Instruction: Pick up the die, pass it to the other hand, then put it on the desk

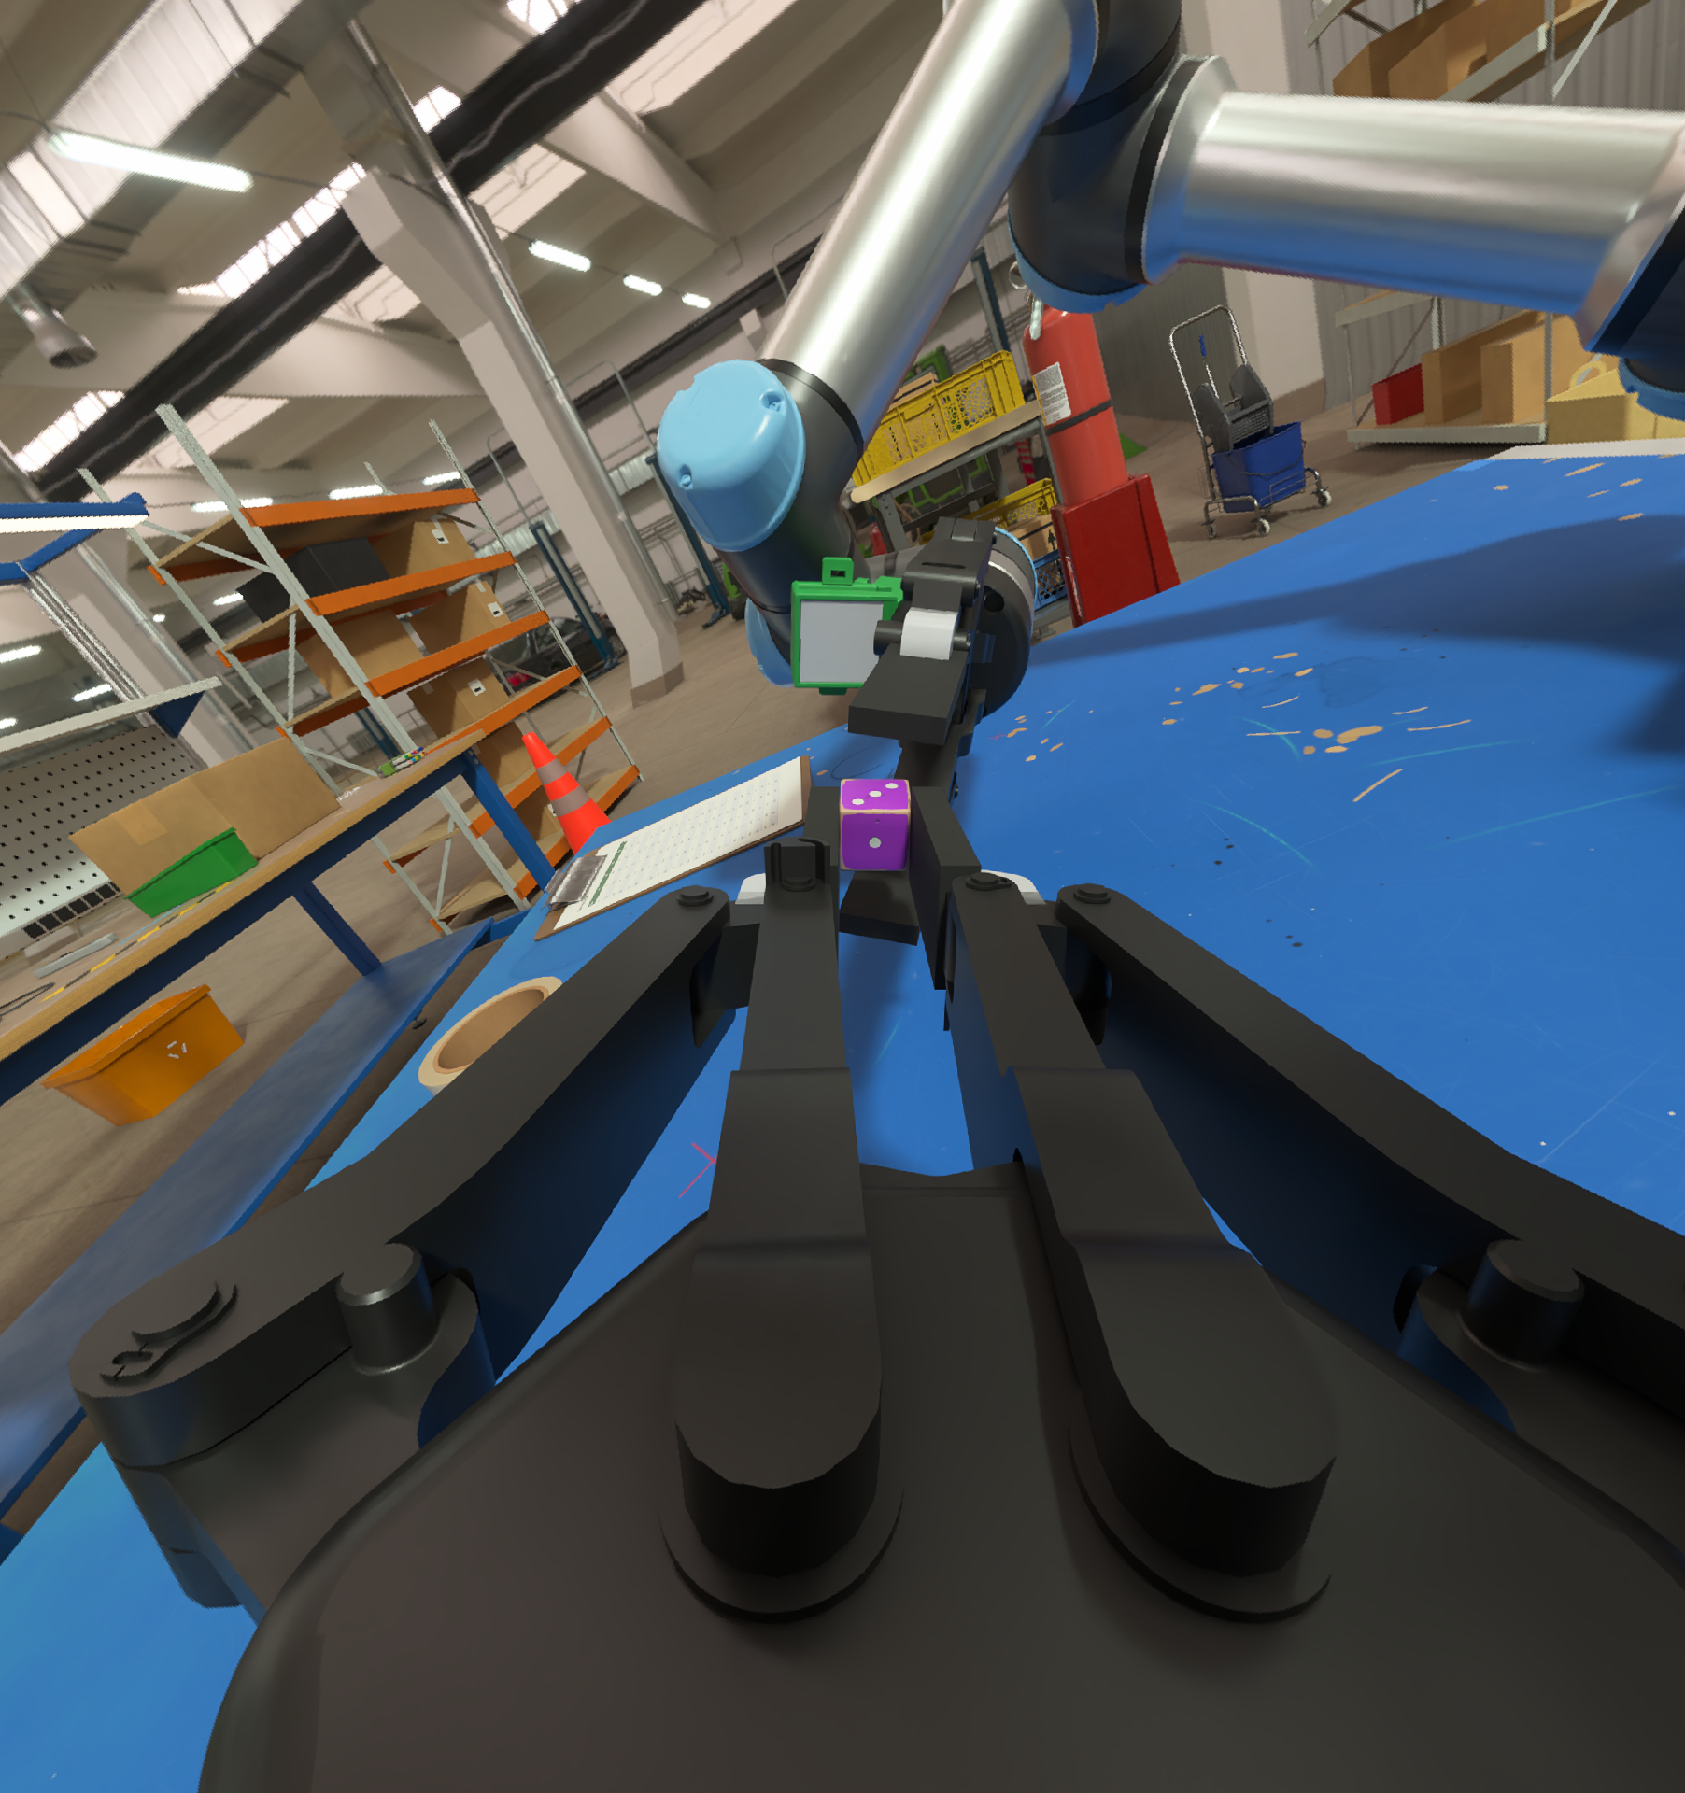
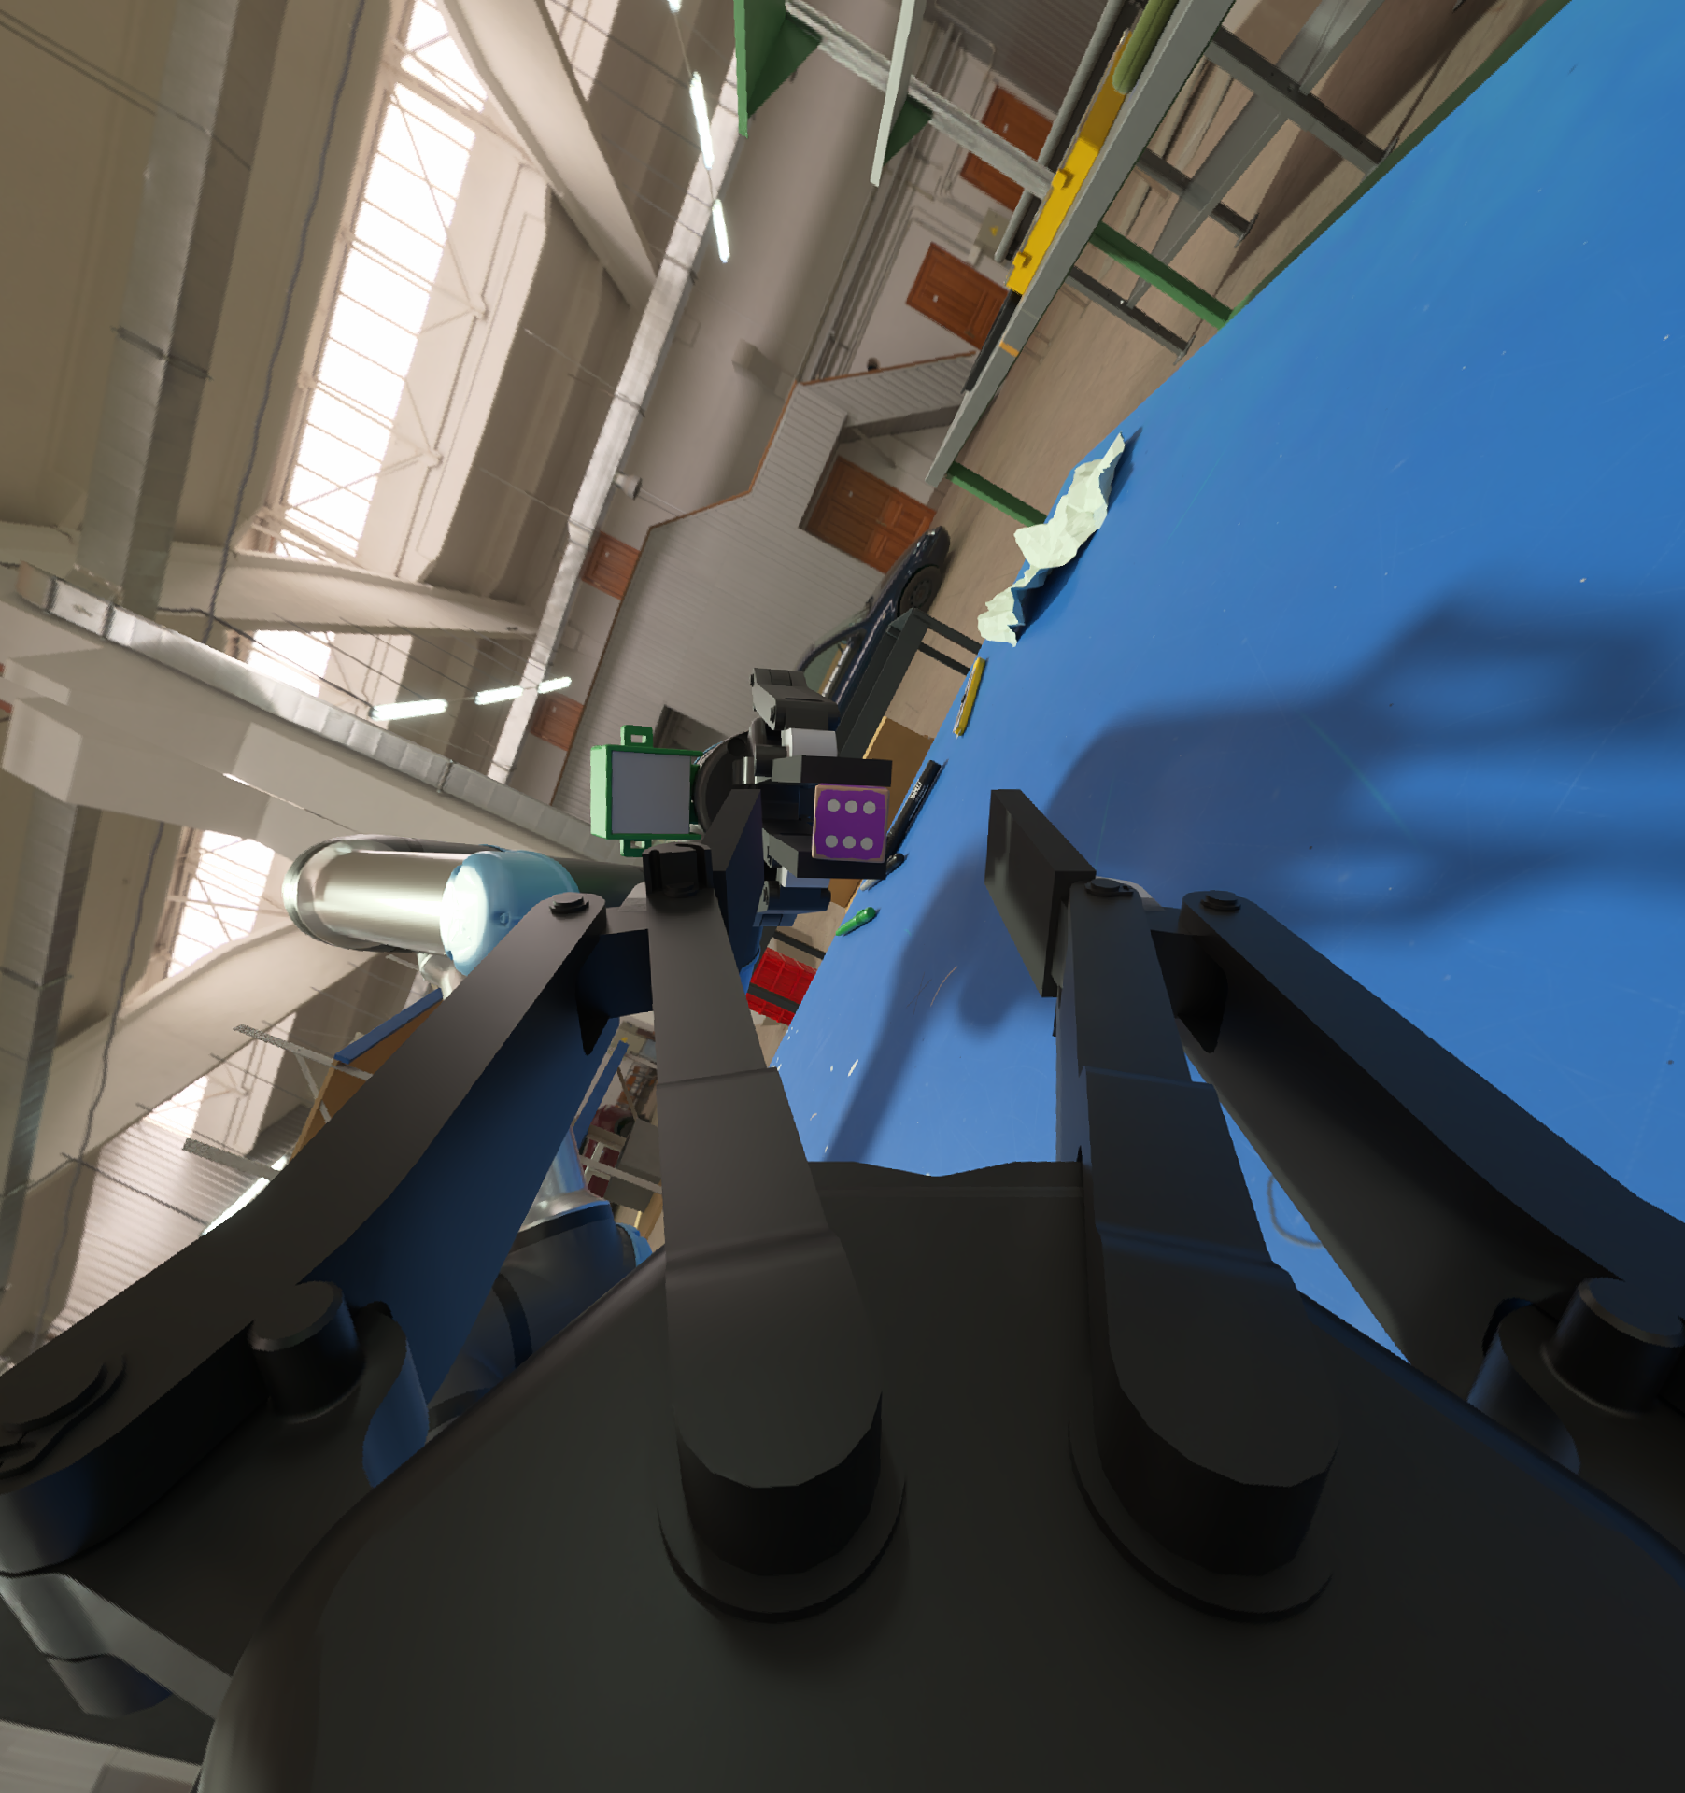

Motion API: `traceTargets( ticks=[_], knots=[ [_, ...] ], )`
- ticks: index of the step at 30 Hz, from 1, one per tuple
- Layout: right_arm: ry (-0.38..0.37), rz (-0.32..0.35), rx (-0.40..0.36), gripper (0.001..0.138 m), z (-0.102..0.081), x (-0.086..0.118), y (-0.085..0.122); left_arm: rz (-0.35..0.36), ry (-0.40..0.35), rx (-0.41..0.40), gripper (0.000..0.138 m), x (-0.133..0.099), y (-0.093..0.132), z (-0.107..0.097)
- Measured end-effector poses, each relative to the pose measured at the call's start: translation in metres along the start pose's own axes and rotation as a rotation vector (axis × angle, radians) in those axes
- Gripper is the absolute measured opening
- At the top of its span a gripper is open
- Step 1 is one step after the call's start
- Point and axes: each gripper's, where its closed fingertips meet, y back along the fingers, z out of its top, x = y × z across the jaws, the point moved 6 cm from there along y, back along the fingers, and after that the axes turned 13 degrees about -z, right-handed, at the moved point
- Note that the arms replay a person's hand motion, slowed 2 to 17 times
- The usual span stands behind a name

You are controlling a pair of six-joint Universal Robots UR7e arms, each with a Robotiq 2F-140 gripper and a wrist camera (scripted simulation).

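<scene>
- Left gripper: jaws clenched on the purple die, one black pad flat against each of two opposite faces.
- Die carried in the air over the blue desk, clear of its surface; white pips on every visible face, six of them towards the right wrist camera.
- Right gripper: jaws released and spread wide, one finger on each side of the die, with a clear gap to the die on both sides.
- Seen from the left wrist: right gripper's dark pads above and below the die, the lower one just beneath it, the upper one a little apart.
- Two grippers pointed at each other, nearly tip to tip, each with a green-framed camera box at its wrist.
- On the desk beyond the die, towards its far edge: a clipboard with a printed sheet, lying flat.
- Near the desk's edge, left of the left gripper's fingers: a tan roll of tape, lying flat, hole upward.
- From the right wrist: a crumpled white paper at the desk's edge, well apart from the die, and a small green marker nearer, also by the edge.
- Dark shadows of the arms across the desk.
</scene>
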Motion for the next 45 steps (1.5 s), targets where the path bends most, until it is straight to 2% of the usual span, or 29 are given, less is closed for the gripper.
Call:
traceTargets(
  ticks=[15, 20, 32, 45],
  knots=[
    [-0.012, 0.025, 0.029, 0.04, -0.002, -0.001, -0.006, -0.007, 0.007, -0.013, 0.02, -0.005, -0.002, -0.001],
    [-0.018, 0.05, 0.038, 0.021, -0.002, 0.002, -0.006, -0.003, 0.009, -0.008, 0.02, -0.005, -0.001, -0.004],
    [-0.03, 0.064, 0.061, 0.021, -0.003, 0.002, -0.006, -0.002, 0.011, -0.017, 0.02, -0.008, -0.001, -0.003],
    [0.031, 0.02, 0.064, 0.02, -0.006, 0.005, -0.001, -0.016, 0.045, -0.044, 0.021, -0.012, -0.005, -0.002]
  ],
)
